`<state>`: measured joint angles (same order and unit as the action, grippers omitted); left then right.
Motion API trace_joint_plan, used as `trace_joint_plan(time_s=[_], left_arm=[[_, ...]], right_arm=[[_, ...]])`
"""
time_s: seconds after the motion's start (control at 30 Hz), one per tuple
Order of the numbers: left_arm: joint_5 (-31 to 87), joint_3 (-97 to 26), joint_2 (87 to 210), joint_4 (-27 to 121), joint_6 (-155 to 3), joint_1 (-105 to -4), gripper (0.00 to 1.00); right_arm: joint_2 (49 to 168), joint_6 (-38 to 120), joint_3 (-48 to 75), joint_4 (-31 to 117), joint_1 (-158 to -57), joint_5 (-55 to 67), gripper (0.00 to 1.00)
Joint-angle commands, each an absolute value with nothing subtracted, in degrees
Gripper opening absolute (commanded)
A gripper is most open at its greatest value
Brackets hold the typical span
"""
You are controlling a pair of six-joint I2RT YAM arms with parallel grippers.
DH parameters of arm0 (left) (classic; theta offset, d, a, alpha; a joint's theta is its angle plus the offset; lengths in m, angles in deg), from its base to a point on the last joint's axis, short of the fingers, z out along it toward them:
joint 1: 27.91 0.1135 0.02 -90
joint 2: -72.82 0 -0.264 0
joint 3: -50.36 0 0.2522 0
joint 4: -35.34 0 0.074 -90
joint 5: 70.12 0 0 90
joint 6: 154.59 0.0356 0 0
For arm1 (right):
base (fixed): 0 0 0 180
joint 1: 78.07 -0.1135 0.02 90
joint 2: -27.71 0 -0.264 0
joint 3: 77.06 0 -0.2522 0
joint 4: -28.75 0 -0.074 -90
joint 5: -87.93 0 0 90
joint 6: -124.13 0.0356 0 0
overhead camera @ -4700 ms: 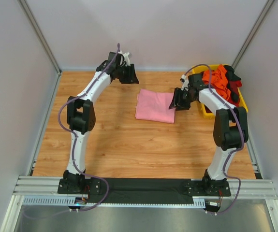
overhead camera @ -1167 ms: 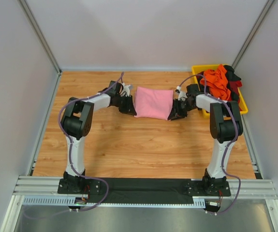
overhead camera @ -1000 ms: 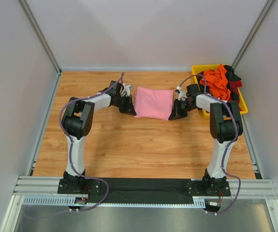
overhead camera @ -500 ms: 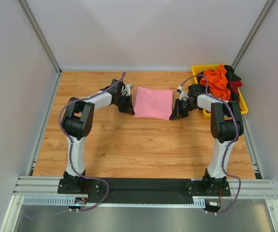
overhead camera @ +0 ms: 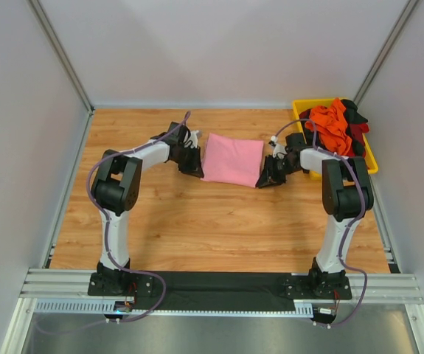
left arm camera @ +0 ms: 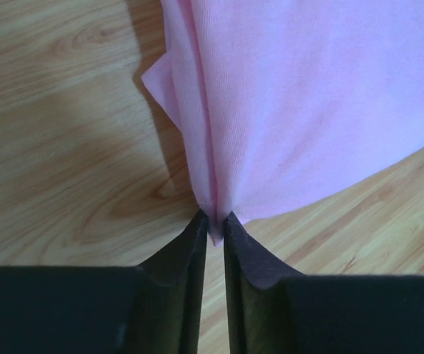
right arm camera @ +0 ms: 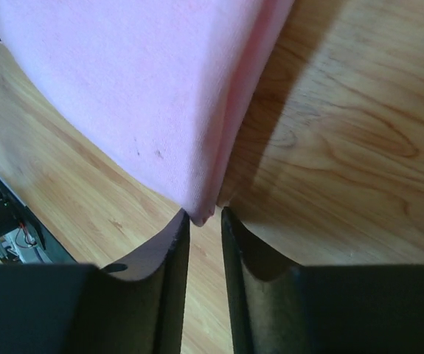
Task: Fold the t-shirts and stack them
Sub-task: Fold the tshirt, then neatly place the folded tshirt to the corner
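Note:
A light pink t-shirt (overhead camera: 232, 159), folded into a rectangle, lies on the table at the middle back. My left gripper (overhead camera: 194, 168) is at its near left corner. In the left wrist view the gripper (left arm camera: 215, 225) is shut on the tip of that pink corner (left arm camera: 307, 96). My right gripper (overhead camera: 265, 179) is at the near right corner. In the right wrist view its jaws (right arm camera: 203, 216) stand slightly apart, and the thick pink corner (right arm camera: 138, 81) touches only one finger. Orange (overhead camera: 329, 122), black (overhead camera: 355, 112) and red (overhead camera: 360, 140) shirts are piled in the bin.
A yellow plastic bin (overhead camera: 300, 105) stands at the back right, close behind my right arm. Grey walls enclose the wooden table (overhead camera: 197, 221) on three sides.
Over the last seconds both grippers came down to the shirt's near corners. In the last half second the pink shirt shifted slightly left and nearer with them.

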<state>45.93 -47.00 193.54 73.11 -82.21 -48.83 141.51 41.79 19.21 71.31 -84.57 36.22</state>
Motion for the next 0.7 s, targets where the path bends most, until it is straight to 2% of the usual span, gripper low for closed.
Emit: trace_joint_plan(time_s=[0.0, 0.03, 0.07, 0.13, 0.17, 0.27, 0.37, 0.67], left_arm=[[43.09, -46.81, 190.42, 75.37, -82.43, -48.12, 0.28], [42.13, -47.42, 189.63, 76.16, -82.78, -48.12, 0.32], [39.95, -48.39, 189.1, 77.13, -82.95, -48.12, 0.38], [38.52, -49.62, 187.96, 76.96, -82.69, -48.12, 0.42], [38.43, -51.8, 187.95, 77.66, -81.56, -48.12, 0.46], [41.58, -56.82, 190.32, 80.64, -79.27, -47.68, 0.48], [47.56, -63.49, 194.1, 82.75, -77.51, -46.8, 0.52], [53.1, -74.4, 205.44, 84.78, -78.21, -45.84, 0.56]], right_arm=[[139.25, 42.91, 19.83, 69.93, -84.22, 34.15, 0.27], [138.9, 43.18, 20.1, 69.93, -84.31, 33.88, 0.3], [137.76, 43.88, 20.19, 70.02, -84.22, 33.53, 0.38], [136.35, 44.58, 20.54, 71.16, -84.31, 33.0, 0.44], [134.6, 45.37, 20.8, 71.51, -84.31, 33.18, 0.5], [129.78, 47.13, 22.12, 71.42, -84.31, 33.09, 0.59], [126.77, 47.92, 22.21, 72.21, -84.31, 31.42, 0.61], [121.67, 48.01, 19.4, 74.76, -84.48, 31.6, 0.63]])
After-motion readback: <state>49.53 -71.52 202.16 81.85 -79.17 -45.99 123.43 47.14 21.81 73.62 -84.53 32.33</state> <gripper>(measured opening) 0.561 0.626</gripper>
